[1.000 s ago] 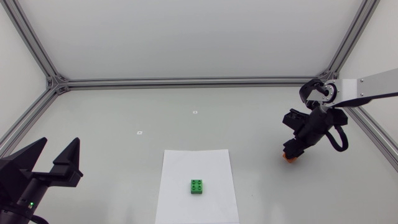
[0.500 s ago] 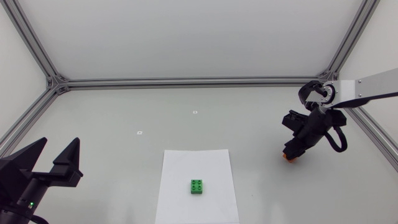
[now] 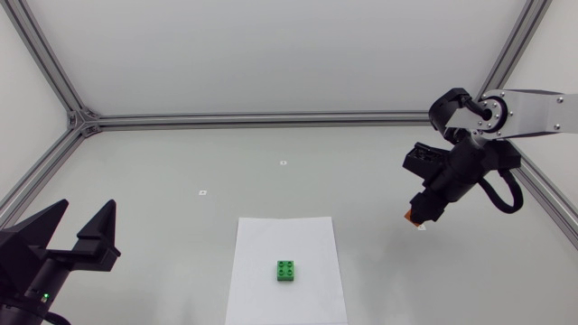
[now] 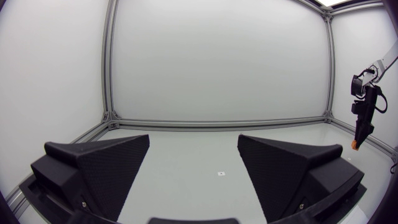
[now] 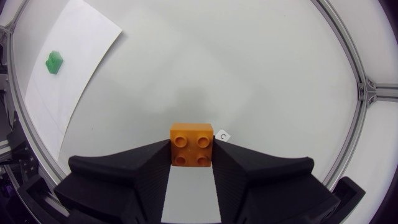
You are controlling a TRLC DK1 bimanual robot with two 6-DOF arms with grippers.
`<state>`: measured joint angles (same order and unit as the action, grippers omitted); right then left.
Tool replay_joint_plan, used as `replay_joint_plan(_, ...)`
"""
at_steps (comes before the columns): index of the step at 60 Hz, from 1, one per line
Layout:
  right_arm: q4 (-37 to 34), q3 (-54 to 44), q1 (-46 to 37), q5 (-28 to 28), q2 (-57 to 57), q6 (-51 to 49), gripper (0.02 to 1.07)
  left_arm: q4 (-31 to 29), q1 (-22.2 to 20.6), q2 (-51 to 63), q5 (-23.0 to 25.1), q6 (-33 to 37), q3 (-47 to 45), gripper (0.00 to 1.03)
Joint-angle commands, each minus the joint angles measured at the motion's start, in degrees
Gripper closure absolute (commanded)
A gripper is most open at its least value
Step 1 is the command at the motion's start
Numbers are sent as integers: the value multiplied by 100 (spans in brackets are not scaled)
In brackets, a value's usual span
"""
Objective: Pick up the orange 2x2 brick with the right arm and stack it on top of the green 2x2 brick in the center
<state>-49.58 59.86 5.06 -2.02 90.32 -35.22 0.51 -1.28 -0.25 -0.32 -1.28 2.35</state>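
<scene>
My right gripper (image 3: 417, 217) is shut on the orange 2x2 brick (image 5: 192, 145), holding it above the table at the right side. In the head view only a sliver of the orange brick (image 3: 410, 217) shows under the black fingers. The green 2x2 brick (image 3: 287, 270) sits studs up on a white paper sheet (image 3: 285, 236) at the centre front, well to the left of the right gripper; in the right wrist view the green brick (image 5: 54, 61) lies far ahead of the fingers. My left gripper (image 3: 77, 232) rests open at the front left corner, with nothing between its fingers.
Grey aluminium frame rails (image 3: 271, 118) run along the table's back and sides. Small white markers lie on the table, one (image 3: 283, 163) near the back and one (image 5: 223, 135) just below the held brick.
The right gripper has risen and shifted slightly left with the orange brick, lifting it off the table. The left arm has not moved.
</scene>
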Motion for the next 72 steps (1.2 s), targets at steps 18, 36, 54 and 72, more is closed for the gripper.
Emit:
replay_joint_plan(18,-192,-378,2078,264,-533,24,101,-78,31,-45,23,75,-235,4)
replay_joint_plan(36,36,-141,3599,396,-15,279,101,-87,31,-45,23,75,-235,4)
replay_joint_plan(54,221,334,4486,396,636,279,101,-87,31,-45,23,75,-235,4)
replay_joint_plan(72,247,888,4759,396,1207,156,101,-87,31,-45,23,75,-235,4)
